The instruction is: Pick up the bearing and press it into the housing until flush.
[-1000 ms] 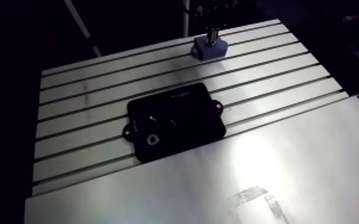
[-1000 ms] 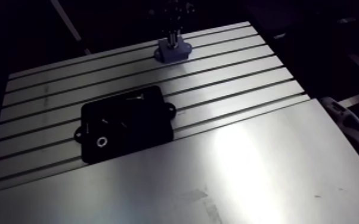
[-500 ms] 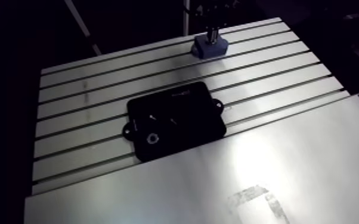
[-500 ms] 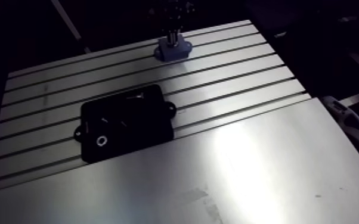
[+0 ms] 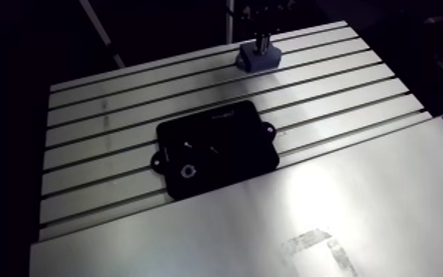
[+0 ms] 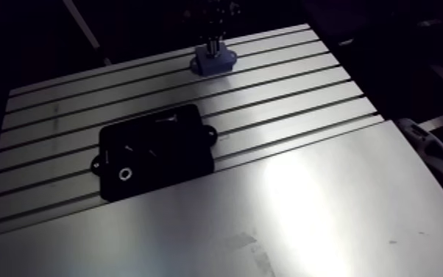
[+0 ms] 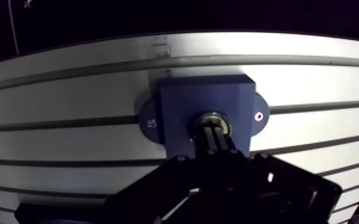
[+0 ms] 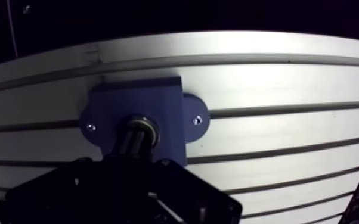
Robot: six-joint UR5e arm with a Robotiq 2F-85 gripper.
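Where the slotted table [image 5: 342,88] nears its far edge, a blue housing [image 7: 182,110] sits flat, the metal bearing [image 7: 212,115] in its round hole. The gripper [image 7: 213,128], fingers pressed together, rests tip-down on the bearing. A black plate [image 5: 217,147] lies well apart.

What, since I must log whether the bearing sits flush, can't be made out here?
The bearing: wrist view, the gripper covers most of it, so flush or proud of the housing is unclear.
The gripper: arm view, dark and cut by the top edge.
The small parts on the black plate: arm view, too small and dim to name.
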